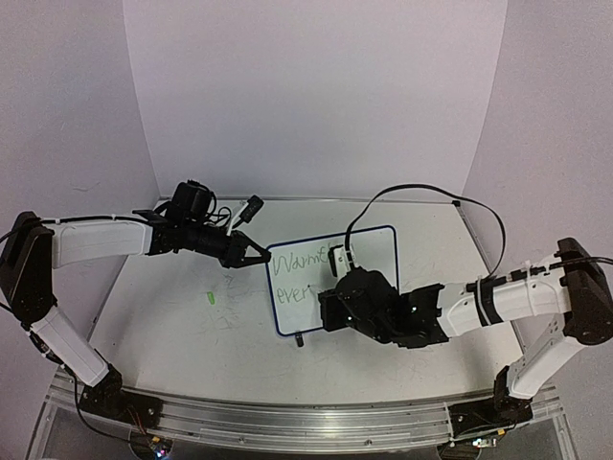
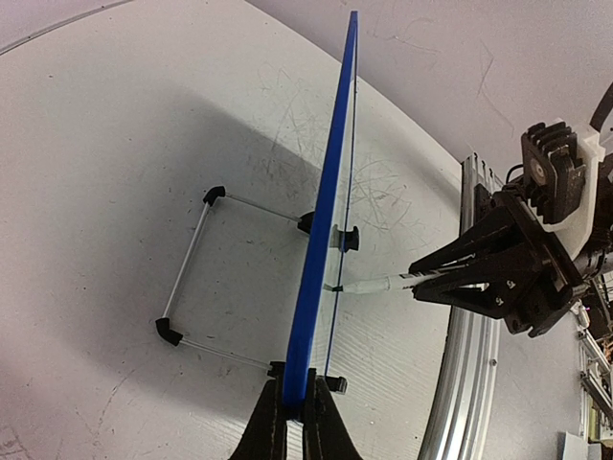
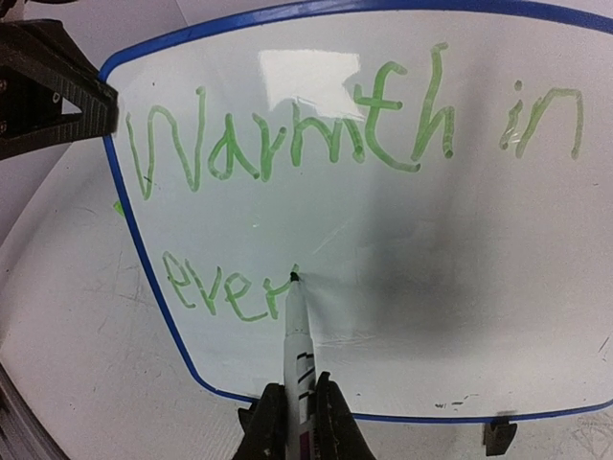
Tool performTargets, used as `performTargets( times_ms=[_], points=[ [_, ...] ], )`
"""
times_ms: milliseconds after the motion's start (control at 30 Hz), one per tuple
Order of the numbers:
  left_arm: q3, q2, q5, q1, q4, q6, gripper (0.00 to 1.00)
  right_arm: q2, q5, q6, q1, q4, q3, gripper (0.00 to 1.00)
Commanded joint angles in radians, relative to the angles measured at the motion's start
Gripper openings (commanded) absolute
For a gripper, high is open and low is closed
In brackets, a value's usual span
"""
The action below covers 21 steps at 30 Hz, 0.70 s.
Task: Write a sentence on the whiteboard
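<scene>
Right gripper [image 3: 299,407] is clenched on a slim white marker [image 3: 296,331], its tip touching the glossy, round-cornered whiteboard [image 3: 431,249] after "ever". The green sentence [image 3: 297,144] reads "Warmth in ever". Left gripper [image 2: 295,407] clamps the whiteboard's thin blue edge above the scuffed table [image 2: 115,144].

Down on the white desk [image 1: 172,335], scuffed with faint grey scribbles [image 2: 383,187], there's a small green scrap [image 1: 210,297] sitting out at nine o'clock, the aluminium rail [image 1: 306,414] running across at six o'clock, and pale lilac backdrop panels [image 1: 316,96] standing up behind at twelve.
</scene>
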Motion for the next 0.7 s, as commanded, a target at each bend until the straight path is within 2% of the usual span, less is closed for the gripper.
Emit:
performTargets(
  times_ms=[0,667],
  points=[
    [-0.001,-0.018,-0.050,-0.007,0.002,0.063,0.00,0.017,0.039,0.028,-0.003,-0.051,0.015,0.00],
    [0.000,-0.015,-0.050,-0.006,0.001,0.063,0.00,-0.006,0.030,0.069,-0.002,-0.061,-0.034,0.00]
  ],
)
